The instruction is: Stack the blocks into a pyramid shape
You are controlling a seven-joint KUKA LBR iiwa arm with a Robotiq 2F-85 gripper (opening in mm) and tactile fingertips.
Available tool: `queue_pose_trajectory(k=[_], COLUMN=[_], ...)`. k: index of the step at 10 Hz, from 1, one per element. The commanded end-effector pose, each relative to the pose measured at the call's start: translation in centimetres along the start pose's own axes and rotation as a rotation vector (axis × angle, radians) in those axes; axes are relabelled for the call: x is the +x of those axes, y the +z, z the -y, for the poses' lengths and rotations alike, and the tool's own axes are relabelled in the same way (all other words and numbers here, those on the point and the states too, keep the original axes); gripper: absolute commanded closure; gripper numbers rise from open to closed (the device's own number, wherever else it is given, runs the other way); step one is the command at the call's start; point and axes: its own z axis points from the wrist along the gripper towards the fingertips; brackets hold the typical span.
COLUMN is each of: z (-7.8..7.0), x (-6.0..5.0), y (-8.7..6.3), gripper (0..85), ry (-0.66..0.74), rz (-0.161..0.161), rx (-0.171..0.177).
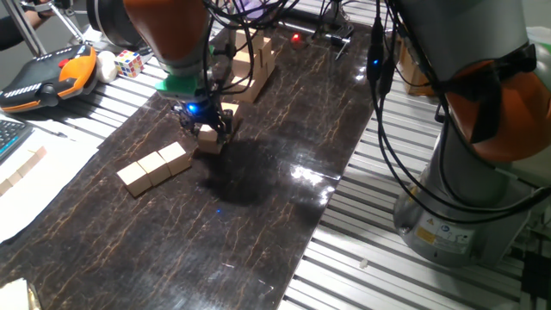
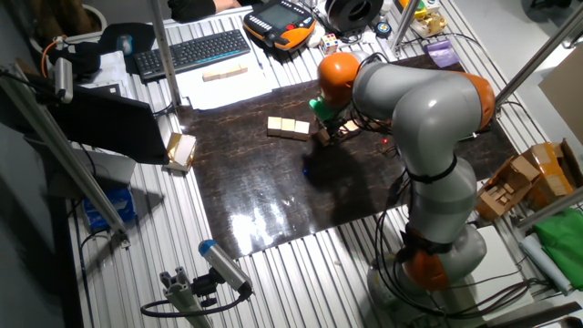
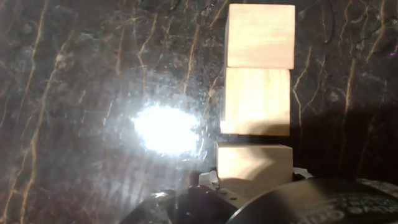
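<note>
Both fixed views show the big grey-and-orange arm (image 2: pixel 428 118) bent low over the counter (image 1: pixel 258 224), whose top is a dark marbled sheet laid on ribbed metal. From where I stand it takes up most of the scene, its elbow folded and its wrist pointing down toward the middle of the dark sheet.

A row of three blocks (image 1: pixel 155 167) lies flat on the dark sheet, side by side and touching, nothing stacked on them. At the far end of the counter sits a taller pile of wooden cubes (image 1: pixel 254 60), well apart from that row. An orange-and-black pendant (image 1: pixel 47 76) rests on the ribbed metal beside the sheet, and a small multicoloured cube (image 1: pixel 129 62) sits just beside it.

The pincer (image 1: pixel 207 127) is low, near the end of the row, closed narrowly around one tan block (image 1: pixel 209 141), with a blue light glowing at its wrist. In the hand view that held block (image 3: pixel 255 169) sits at the bottom edge between dark fingers, in line with two other cubes (image 3: pixel 258 68) beyond it, beside a bright glare on the glossy sheet.
</note>
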Motion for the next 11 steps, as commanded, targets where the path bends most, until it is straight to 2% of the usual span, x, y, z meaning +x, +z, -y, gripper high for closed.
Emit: queue_pose_trajectory(k=[1,7,11], z=[-0.01,-0.36,-0.36], x=[-0.06,-0.82,-1.05], y=[0.11,0.64,0.98], gripper=[76.0,75.3,69.3], ry=[0.001,0.021,0.038], rz=[-0.001,-0.008,0.001], rx=[-0.002,-0.008,-0.016])
